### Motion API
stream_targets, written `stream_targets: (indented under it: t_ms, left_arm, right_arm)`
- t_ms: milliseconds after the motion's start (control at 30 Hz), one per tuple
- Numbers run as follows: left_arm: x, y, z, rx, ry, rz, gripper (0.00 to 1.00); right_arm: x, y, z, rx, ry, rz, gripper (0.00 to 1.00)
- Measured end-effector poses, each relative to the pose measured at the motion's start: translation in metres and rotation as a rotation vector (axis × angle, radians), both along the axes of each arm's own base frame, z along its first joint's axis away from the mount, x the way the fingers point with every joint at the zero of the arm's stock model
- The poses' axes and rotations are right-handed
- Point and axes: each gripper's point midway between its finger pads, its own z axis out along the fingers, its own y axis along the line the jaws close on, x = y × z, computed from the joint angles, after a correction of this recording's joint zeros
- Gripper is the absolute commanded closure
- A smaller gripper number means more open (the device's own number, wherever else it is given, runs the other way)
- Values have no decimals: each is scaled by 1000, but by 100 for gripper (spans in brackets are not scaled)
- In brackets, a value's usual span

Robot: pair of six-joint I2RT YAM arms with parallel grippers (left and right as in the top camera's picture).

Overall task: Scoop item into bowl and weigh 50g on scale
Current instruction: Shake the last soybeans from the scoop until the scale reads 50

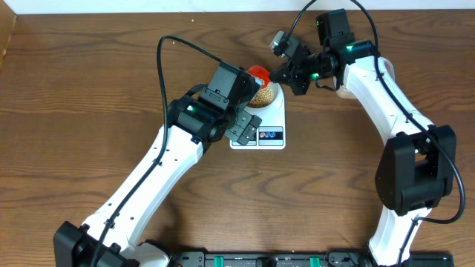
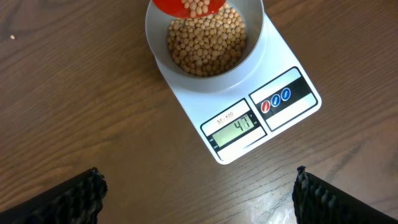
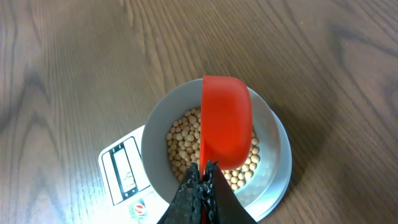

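Wooden table [image 1: 89,89] lies below. My left gripper [image 2: 198,186] hovers spread and empty over the scale [image 2: 193,107], which reads 47. Beans [image 2: 208,43] sit in the bowl [image 2: 254,43] on it. My right gripper [image 3: 202,186] pinches the red scoop [image 3: 227,121]; tipping too steeply could overshoot 50.

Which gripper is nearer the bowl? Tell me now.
Right. The right gripper holds a red scoop over the bowl; the left gripper hovers open over the scale's display end.
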Motion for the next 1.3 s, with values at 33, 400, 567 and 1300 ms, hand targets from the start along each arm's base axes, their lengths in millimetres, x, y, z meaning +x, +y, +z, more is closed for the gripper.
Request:
stream_targets:
  t_ms: [33,400,567,1300]
  left_arm:
    - [0,0,0,0,0,0,2]
    - [0,0,0,0,0,0,2]
    - [0,0,0,0,0,0,2]
    - [0,0,0,0,0,0,2]
  right_arm:
    - [0,0,0,0,1,-1,99]
    - [0,0,0,0,1,-1,99]
    - [0,0,0,1,0,-1,99]
    - [0,0,0,-31,-120,105,99]
